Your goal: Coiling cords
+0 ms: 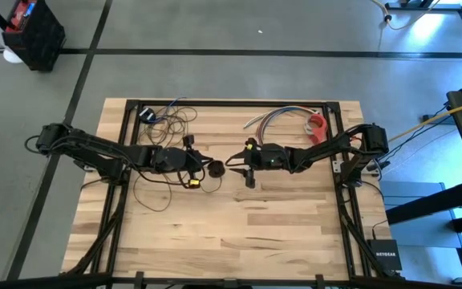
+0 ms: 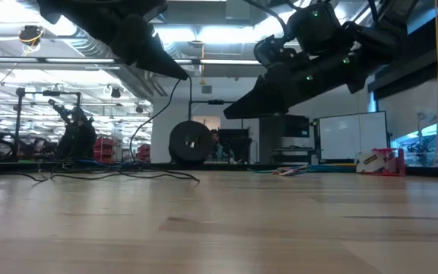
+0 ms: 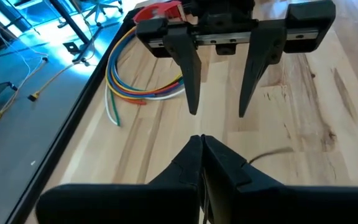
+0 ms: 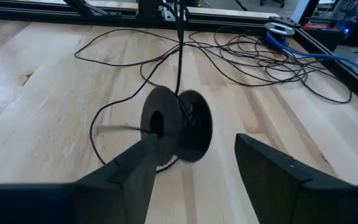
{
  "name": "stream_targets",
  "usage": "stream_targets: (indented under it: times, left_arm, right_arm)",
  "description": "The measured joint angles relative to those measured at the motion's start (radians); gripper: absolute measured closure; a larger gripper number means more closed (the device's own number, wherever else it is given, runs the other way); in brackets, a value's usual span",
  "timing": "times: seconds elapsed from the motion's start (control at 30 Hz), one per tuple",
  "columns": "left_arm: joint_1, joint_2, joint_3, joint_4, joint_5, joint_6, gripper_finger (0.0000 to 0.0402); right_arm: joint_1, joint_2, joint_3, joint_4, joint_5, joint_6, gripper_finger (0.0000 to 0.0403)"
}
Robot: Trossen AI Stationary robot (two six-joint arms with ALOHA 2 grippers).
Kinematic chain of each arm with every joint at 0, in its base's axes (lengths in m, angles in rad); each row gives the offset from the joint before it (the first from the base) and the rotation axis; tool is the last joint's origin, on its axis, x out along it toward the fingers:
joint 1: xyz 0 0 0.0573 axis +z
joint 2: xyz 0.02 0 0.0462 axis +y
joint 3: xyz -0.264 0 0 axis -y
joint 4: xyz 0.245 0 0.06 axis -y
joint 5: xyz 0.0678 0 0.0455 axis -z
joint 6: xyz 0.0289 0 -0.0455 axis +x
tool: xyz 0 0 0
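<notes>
I see the cord (image 4: 229,59) lying in loose loops on the bench (image 1: 239,233), and one strand goes up from a black spool (image 4: 178,127) that hangs in the air between my 2 arms. My left end effector (image 3: 202,152) is pressed together; if it pinches the strand, I cannot tell. My right end effector (image 4: 194,168) is spread before the spool. The cord looks light, soft and easy to tangle; I would take it near the spool. I can read no label.

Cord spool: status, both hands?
Left hand shut, pinching cord; spool hangs from it above table. Right hand open, facing spool, apart. Loose cord loops behind; nothing between.
</notes>
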Motion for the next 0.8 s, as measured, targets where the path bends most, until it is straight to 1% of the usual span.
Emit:
stream_targets:
  times: [0.2, 0.3, 0.47, 0.63, 0.8]
  left_arm:
    - [0.0, 0.0, 0.0, 0.012, 0.0, 0.015, 0.0396]
    - [0.0, 0.0, 0.0, 0.033, 0.0, 0.016, 0.0396]
    - [0.0, 0.0, 0.0, 0.032, 0.0, 0.015, 0.0396]
    - [0.0, 0.0, 0.0, 0.046, 0.0, 0.004, 0.0396]
    - [0.002, 0.0, 0.0, 0.104, 0.0, -0.063, 0.0396]
  right_arm:
    - [0.0, 0.0, 0.0, 0.002, -0.003, -0.001, 0.0182]
    - [0.0, 0.0, 0.0, 0.003, -0.048, 0.009, 0.0182]
    - [0.0, 0.0, 0.0, 0.0, -0.118, 0.1, 0.0182]
    - [0.0, 0.0, 0.021, 0.009, -0.113, 0.102, 0.0182]
    - [0.006, 0.013, 0.06, -0.086, -0.083, 0.114, 0.0182]
